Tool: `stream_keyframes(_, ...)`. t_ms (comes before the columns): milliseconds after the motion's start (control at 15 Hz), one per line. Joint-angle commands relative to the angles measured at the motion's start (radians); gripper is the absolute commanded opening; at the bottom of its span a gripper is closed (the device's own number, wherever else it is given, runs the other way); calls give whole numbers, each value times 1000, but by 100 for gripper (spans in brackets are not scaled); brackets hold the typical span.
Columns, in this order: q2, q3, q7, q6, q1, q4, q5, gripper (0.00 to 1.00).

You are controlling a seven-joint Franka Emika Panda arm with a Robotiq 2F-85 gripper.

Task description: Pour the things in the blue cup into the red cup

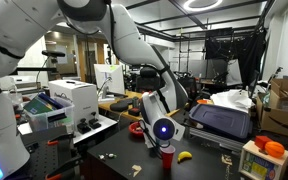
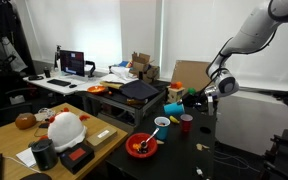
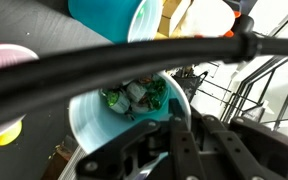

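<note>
My gripper (image 3: 176, 128) is shut on the rim wall of the blue cup (image 3: 89, 120). The cup is tilted and holds several small green-wrapped pieces (image 3: 134, 95). In an exterior view the gripper (image 1: 162, 122) holds the blue cup (image 1: 162, 129) just above the red cup (image 1: 167, 154), which stands upright on the dark table. In the wrist view the red cup's pale rim (image 3: 6, 58) shows at the left edge. In an exterior view the gripper (image 2: 212, 98) hangs just above the red cup (image 2: 187, 123); the blue cup is hard to make out there.
A second teal cup (image 3: 109, 15) stands close by, also seen in an exterior view (image 2: 174, 107). A banana (image 1: 184, 156) lies beside the red cup. A red bowl (image 2: 141, 146) with a spoon sits near the table's front. A black cable (image 3: 144, 55) crosses the wrist view.
</note>
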Motion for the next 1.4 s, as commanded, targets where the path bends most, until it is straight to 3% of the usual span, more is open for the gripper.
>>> stream_keyframes(0,-31,-27,-36,-68,3,-47,35,1)
stream_keyframes(1333,10,-77,-106,-307,-22,-80,29,1)
